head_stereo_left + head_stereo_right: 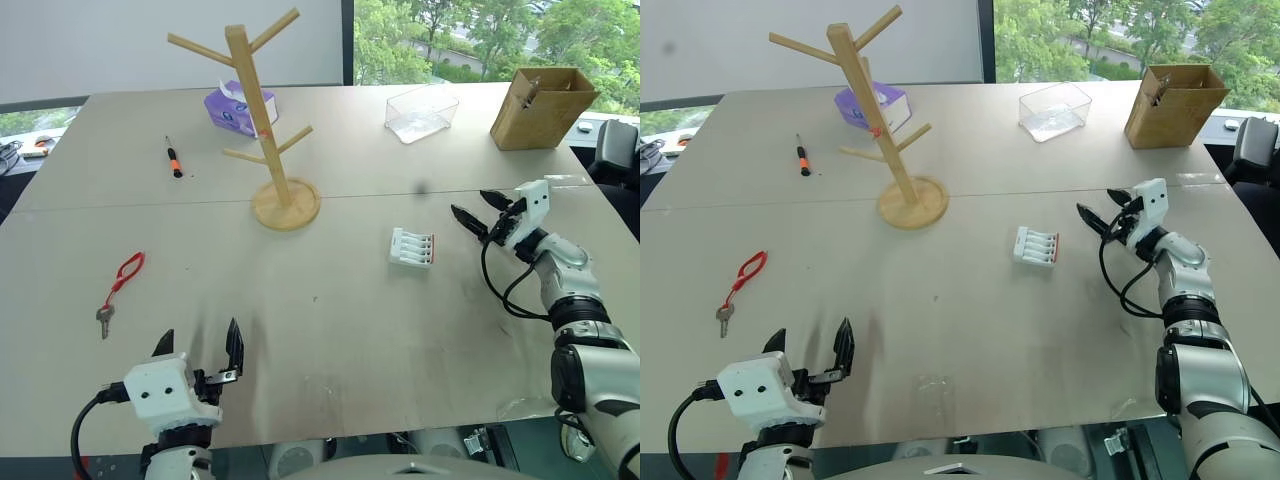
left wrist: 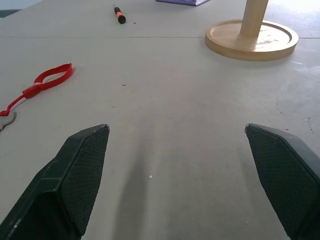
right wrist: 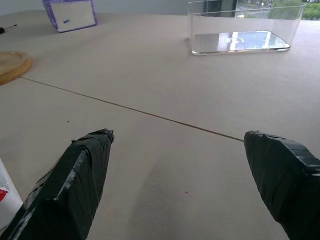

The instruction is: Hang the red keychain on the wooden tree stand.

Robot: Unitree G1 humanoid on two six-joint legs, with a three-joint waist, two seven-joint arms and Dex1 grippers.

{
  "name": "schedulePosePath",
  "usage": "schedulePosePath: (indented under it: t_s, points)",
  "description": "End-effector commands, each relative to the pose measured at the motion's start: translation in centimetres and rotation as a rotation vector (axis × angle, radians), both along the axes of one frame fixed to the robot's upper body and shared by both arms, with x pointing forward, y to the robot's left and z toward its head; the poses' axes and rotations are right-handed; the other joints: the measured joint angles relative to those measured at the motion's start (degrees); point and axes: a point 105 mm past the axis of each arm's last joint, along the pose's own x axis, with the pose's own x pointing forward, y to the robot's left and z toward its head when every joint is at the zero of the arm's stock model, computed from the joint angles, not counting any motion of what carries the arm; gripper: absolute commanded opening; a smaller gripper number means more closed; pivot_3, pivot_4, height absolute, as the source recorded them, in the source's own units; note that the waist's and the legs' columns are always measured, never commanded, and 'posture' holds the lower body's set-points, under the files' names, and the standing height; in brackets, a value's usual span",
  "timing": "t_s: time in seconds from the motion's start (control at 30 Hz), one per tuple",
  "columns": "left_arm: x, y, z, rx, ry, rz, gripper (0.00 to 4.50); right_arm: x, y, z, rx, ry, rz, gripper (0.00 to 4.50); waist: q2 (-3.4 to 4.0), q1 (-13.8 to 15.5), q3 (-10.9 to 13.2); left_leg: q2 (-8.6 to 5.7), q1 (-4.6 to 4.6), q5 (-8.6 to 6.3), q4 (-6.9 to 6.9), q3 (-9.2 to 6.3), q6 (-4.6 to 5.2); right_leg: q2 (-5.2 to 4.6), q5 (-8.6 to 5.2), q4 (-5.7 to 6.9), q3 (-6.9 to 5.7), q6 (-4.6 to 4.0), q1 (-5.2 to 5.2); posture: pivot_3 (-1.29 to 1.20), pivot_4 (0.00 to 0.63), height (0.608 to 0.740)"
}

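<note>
keychain not yet picked up, every peg of the stand bare

a wide pale-grey table (image 1: 330,300) made of two joined tops is seen before a window with green trees beyond it. the red keychain (image 1: 122,281), a thin red strap loop with a small silver key at its nearer end, is found flat on the table at the robot's left, well apart from the wooden tree stand (image 1: 268,120), a tall light-wood post with upward-angled pegs on a round disc base, which is placed upright near the middle of the table. nothing is hung on any peg.

the left gripper (image 1: 199,357) is held low over the near edge of the table, its two black fingers spread wide and nothing between them; the keychain is seen ahead of it and off to its left, near but not touched. the right gripper (image 1: 480,214) is held over the right side of the table, just beyond a small white battery holder (image 1: 412,247), its fingers likewise parted wide and empty.

also on the table are a black-and-orange screwdriver (image 1: 174,159), a purple tissue pack (image 1: 238,108) behind the stand, a clear plastic tray (image 1: 421,113) and a brown cardboard box (image 1: 541,108) at the far right.

the task is judged to be at its very start: the keychain has yet to be reached, gripped, lifted, carried to the stand and slipped by its loop over a peg. the left gripper is judged the better placed for the pick.
</note>
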Motion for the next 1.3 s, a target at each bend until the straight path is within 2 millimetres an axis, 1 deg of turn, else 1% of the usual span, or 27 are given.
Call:
schedulePosePath:
  t_s: [0.03,0.2,0.57,0.73,0.77,0.8,0.87,0.93,1.0,1.1,1.17,1.23,1.3]
  points:
    - [-0.2,0.3,0.6,0.019,-0.025,0.017,4.49,0.2,-0.2,1.7,-0.002,-0.068,-0.007,4.50,0.00,0.00,0.00,0.00,0.00,0.00,0.00,0.00,0.00,0.00,0.00,0.00,0.00,0.00,0.00,0.00,0.150,0.740]
    - [-0.5,0.4,0.4,0.020,-0.022,0.031,4.49,0.3,-0.2,2.0,-0.004,-0.073,-0.003,4.50,0.00,0.00,0.00,0.00,0.00,0.00,0.00,0.00,0.00,0.00,0.01,0.00,0.00,0.01,0.00,0.00,0.150,0.740]
    - [-0.6,0.2,0.4,0.028,-0.018,0.026,4.49,0.2,-0.2,2.0,-0.006,-0.069,0.009,4.50,0.00,-0.01,0.00,0.00,0.00,0.00,0.00,0.00,0.00,0.00,0.01,0.00,0.00,0.01,0.00,0.00,0.150,0.740]
    - [-0.2,0.0,0.5,0.030,-0.025,0.001,4.49,0.1,-0.4,2.1,0.000,-0.067,0.011,4.50,0.00,-0.01,0.00,0.00,0.00,0.00,0.00,0.00,0.00,0.00,0.00,0.00,0.00,0.01,0.00,0.00,0.150,0.740]
    - [0.1,-0.3,0.6,0.026,-0.029,-0.020,4.49,0.0,-0.2,2.1,0.006,-0.067,0.032,4.50,0.00,-0.01,0.00,0.00,0.00,0.00,0.00,0.00,0.00,0.00,0.00,0.00,0.00,0.01,0.00,0.00,0.150,0.740]
    - [0.4,-0.8,0.6,0.023,-0.033,-0.049,4.49,-0.2,0.0,2.2,0.006,-0.067,0.061,4.50,0.00,0.02,0.00,0.00,0.00,0.00,0.00,0.00,0.00,0.00,0.01,0.00,0.00,0.01,0.00,0.00,0.150,0.740]
    - [1.4,-2.3,1.0,0.041,-0.045,-0.158,4.49,-1.0,0.7,2.3,-0.003,-0.063,0.138,4.50,0.01,0.14,0.00,0.00,0.00,0.00,0.00,0.00,0.00,0.00,0.01,0.01,-0.01,0.01,0.00,0.00,0.150,0.740]
    - [2.3,-3.5,1.4,0.040,-0.062,-0.257,4.49,-2.0,1.2,2.5,-0.022,-0.061,0.224,4.50,0.02,0.22,0.00,0.00,0.00,0.00,0.00,-0.01,0.00,0.00,0.02,0.02,-0.02,0.03,0.01,0.00,0.150,0.740]
    - [3.2,-4.3,1.7,0.026,-0.078,-0.349,4.49,-3.2,1.8,2.7,-0.043,-0.060,0.299,4.50,0.03,0.33,-0.01,0.00,-0.01,0.00,0.00,-0.03,0.00,0.00,0.07,0.02,-0.04,0.12,0.01,0.00,0.150,0.740]
    - [4.7,-5.2,2.9,0.011,-0.111,-0.483,4.49,-5.2,2.5,3.1,-0.098,-0.057,0.401,4.50,0.06,0.31,-0.02,0.02,0.00,0.00,0.01,-0.06,0.00,0.00,0.09,0.07,-0.07,0.14,0.01,0.00,0.150,0.740]
    - [5.6,-5.9,3.6,0.001,-0.129,-0.573,4.49,-6.3,3.0,2.8,-0.137,-0.044,0.461,4.50,0.06,0.30,-0.02,0.02,0.02,0.01,0.02,-0.06,-0.01,0.00,0.09,0.10,-0.07,0.15,0.02,0.00,0.150,0.740]
    - [6.0,-7.1,3.8,-0.012,-0.128,-0.686,4.49,-7.1,3.5,2.3,-0.170,-0.034,0.497,4.50,0.08,0.25,-0.03,0.02,0.05,0.01,0.02,-0.06,-0.01,0.01,0.10,0.11,-0.06,0.16,0.04,0.00,0.150,0.740]
    - [6.0,-8.6,4.3,0.004,-0.152,-0.848,4.49,-7.1,3.6,2.2,-0.195,-0.041,0.504,4.50,0.09,0.14,-0.04,0.03,0.06,0.01,0.04,-0.08,-0.02,0.04,0.10,0.13,-0.08,0.16,0.04,0.00,0.150,0.740]
